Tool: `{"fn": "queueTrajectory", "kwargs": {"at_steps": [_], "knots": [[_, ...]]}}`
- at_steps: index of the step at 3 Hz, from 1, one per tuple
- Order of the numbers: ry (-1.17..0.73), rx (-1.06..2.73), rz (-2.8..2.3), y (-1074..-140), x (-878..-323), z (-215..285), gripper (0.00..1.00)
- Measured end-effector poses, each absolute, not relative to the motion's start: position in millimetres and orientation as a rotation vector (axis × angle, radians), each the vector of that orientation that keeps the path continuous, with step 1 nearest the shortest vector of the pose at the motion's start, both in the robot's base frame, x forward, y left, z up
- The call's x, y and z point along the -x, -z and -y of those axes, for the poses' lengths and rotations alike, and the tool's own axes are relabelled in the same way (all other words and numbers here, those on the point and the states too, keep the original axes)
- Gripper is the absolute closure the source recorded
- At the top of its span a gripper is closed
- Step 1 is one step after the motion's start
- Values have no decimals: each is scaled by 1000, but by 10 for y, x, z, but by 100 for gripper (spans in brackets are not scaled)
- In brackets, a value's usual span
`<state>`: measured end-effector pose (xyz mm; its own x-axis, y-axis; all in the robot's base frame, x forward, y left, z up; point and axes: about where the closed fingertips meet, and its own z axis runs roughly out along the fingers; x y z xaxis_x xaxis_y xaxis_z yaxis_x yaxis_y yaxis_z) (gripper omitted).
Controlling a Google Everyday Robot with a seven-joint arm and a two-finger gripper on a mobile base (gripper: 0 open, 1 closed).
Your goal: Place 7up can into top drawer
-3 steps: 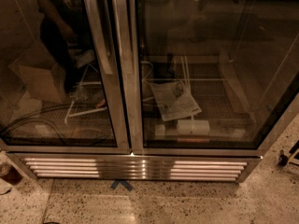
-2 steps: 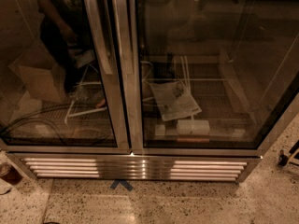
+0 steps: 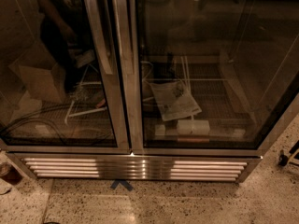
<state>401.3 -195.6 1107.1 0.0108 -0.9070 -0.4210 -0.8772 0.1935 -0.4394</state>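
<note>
Nothing has shifted since a second ago: the camera view holds the same framing of the cabinet front, and every item sits where it did. The gripper is outside the view, so whether it is open or closed, or holding anything, cannot be told. The 7up can is likewise not visible anywhere, so its long axis and the way it points cannot be told. Nearest lies the speckled pale terrazzo floor (image 3: 196,204), bearing a small blue tape chevron (image 3: 121,185) just in front of the cabinet. At the far right edge a black caster wheel (image 3: 283,159) rests on the floor. Behind the chevron runs the louvred stainless-steel grille (image 3: 135,168) along the cabinet's base. Above it stand two glass doors divided by a steel centre post (image 3: 125,78), with a long vertical steel handle (image 3: 99,31) on the left door. Behind the right glass, a white rectangular packet (image 3: 193,127) lies near the front, and a printed paper sheet (image 3: 176,101) lies tilted just beyond it on a wire shelf (image 3: 210,85). Behind the left glass are black looping cables (image 3: 32,127) and a brown cardboard box (image 3: 35,80). A dark figure's reflection (image 3: 58,36) shows in the left glass.
</note>
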Motion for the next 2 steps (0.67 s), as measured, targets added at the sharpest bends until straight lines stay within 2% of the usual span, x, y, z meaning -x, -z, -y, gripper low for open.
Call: {"fn": "queueTrajectory", "kwargs": {"at_steps": [2], "knots": [[42,1684,-1893,-10748,-4024,1920,0]]}}
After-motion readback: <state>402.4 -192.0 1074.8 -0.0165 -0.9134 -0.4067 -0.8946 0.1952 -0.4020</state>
